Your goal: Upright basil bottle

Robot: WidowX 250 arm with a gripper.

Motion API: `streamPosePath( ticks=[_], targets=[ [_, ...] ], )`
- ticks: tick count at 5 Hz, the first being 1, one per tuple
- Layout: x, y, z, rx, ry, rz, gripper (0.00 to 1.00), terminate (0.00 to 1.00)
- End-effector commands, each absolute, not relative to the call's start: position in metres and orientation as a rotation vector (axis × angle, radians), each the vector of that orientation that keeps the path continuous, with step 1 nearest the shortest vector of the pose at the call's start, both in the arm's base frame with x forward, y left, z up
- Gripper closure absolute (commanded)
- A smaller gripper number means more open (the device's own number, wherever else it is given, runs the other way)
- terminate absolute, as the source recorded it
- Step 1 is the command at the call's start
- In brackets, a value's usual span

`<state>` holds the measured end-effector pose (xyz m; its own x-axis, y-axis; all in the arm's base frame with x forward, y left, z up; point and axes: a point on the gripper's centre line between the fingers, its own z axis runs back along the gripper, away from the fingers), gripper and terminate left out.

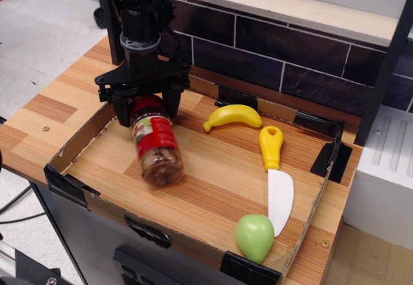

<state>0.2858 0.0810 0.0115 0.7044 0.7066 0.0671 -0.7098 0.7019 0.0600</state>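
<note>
The basil bottle (156, 146) lies on its side in the left part of the cardboard tray (97, 195). It is a clear jar with a red cap and a red-and-green label. Its cap points to the back and its base to the front. My gripper (147, 107) has come down over the cap end, one finger (122, 109) on each side of the red cap, pressed against it. The base end looks slightly blurred.
A yellow toy banana (232, 116) lies in the middle back of the tray. A toy knife (275, 178) with a yellow handle lies to the right, and a green pear (255, 236) sits at the front edge. A dark tiled wall (290, 59) stands behind.
</note>
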Motion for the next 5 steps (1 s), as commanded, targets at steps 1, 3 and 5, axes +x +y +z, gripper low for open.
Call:
streamPosePath(
  ticks=[1, 3, 5],
  targets=[
    [0.298, 0.084, 0.052, 0.093, -0.114, 0.766, 1.0, 0.0],
    [0.302, 0.072, 0.091, 0.061, -0.153, 0.751, 1.0, 0.0],
    [0.3, 0.066, 0.117, 0.076, -0.244, 0.727, 1.0, 0.0]
  ],
)
